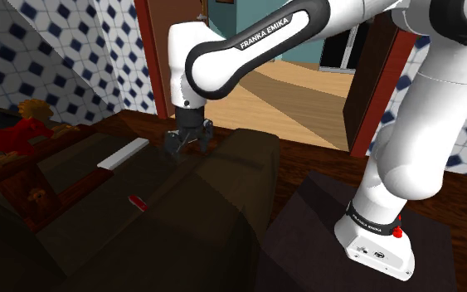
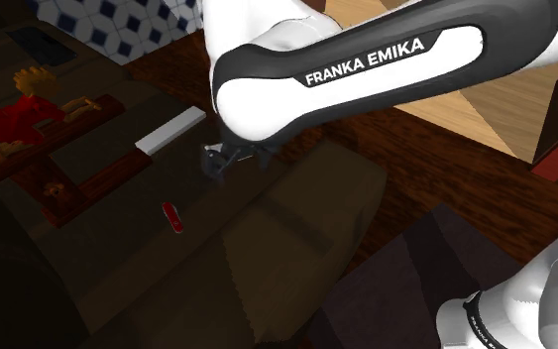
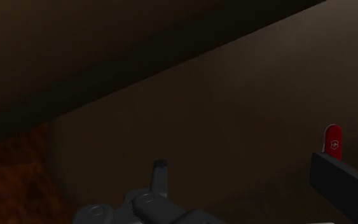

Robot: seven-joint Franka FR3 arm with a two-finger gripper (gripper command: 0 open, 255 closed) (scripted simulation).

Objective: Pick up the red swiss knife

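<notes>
The red swiss knife lies flat on the dark brown table top. My black gripper hangs above the table's far edge, up and to the right of the knife in the shoulder view, well apart from it. In the wrist view the gripper is open with nothing between the fingers. There the knife shows just beyond the tip of the other finger, outside the gap.
A white flat bar lies near the gripper. A reddish wooden frame and a red figure with orange hair sit at the shoulder view's left. The dark stand is at lower right.
</notes>
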